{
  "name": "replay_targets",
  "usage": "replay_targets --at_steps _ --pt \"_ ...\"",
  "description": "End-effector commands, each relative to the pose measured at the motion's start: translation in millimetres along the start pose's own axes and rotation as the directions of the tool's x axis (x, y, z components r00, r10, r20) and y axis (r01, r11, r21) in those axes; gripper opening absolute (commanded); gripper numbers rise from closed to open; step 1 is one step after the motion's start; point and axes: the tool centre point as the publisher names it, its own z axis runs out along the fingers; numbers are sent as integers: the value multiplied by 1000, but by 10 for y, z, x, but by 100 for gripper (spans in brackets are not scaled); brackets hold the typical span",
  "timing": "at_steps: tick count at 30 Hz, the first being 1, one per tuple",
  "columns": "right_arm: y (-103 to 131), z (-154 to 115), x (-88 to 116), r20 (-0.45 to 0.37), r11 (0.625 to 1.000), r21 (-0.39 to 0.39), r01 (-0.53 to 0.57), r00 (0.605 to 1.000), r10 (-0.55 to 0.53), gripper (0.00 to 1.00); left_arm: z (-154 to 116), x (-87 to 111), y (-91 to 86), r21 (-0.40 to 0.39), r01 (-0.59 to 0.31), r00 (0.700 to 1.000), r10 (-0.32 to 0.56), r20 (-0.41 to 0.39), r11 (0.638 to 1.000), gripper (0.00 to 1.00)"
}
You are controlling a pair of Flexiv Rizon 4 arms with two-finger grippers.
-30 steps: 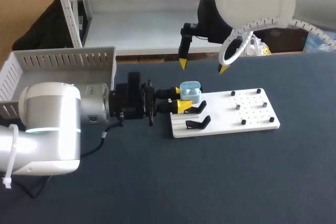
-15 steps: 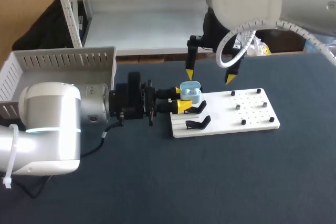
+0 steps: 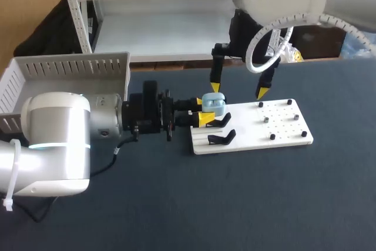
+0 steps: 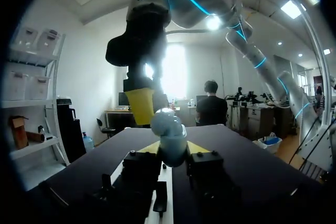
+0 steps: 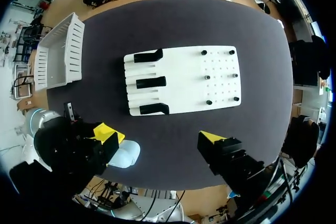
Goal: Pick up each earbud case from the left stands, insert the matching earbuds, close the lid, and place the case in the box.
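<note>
While the left gripper [image 3: 205, 111] lies level over the table, pointing toward the white board [image 3: 282, 136], its two yellow tips are clamped on the pale blue earbud case [image 3: 214, 105] from both sides. In the left wrist view the case [image 4: 169, 140] sits between the fingers [image 4: 198, 147], long axis about upright, rounded end up; lid open or closed, cannot tell. The case is at the board's left end, over the farthest stand position. From the right wrist view the case [image 5: 125, 155] shows apart from the board [image 5: 184, 85], all three black stands [image 5: 151, 82] on the board's left part bare, so the case is off them. The right gripper [image 3: 238, 90] hangs tips-down above the board's far edge, fingers spread wide and holding nothing; one yellow fingertip [image 3: 215, 87] is just beside the case's top, contact cannot be told, and the other [image 3: 261, 93] is over the board's far side. Small dark pegs [image 5: 207, 76] dot the board's right part. The white slatted box [image 3: 70, 69] stands at the table's far left, well apart from the case; only its white floor and walls show inside [image 5: 59, 51].
</note>
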Motion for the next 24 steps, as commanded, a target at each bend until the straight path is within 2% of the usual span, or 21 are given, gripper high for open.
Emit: replay_targets --at_steps 1,3,7,11,13,18,24 --pt "-42 -8 107 12 1000 -7 4 1000 -4 100 -2 9 -4 -4 -2 1000 2 4 1000 0" --pt "-42 -19 122 18 1000 -7 11 1000 -11 100 -2 9 -4 -4 -2 1000 2 4 1000 0" --pt "-82 -154 127 88 999 -43 13 996 -9 100 -2 9 -4 -4 -2 1000 2 4 1000 0" --pt "-177 -366 137 184 993 -118 25 983 -3 100 -2 9 -4 -4 -2 1000 2 4 1000 0" --pt "-225 -470 188 229 981 -182 65 973 -23 100 -34 -11 11 -11 0 1000 0 3 1000 0" --pt "-315 -568 299 263 956 -269 113 964 -40 100 -387 -257 102 -102 -22 1000 23 5 995 0" --pt "-315 -568 299 263 956 -269 113 964 -40 100 -855 -524 154 -186 -81 995 68 -76 979 0"
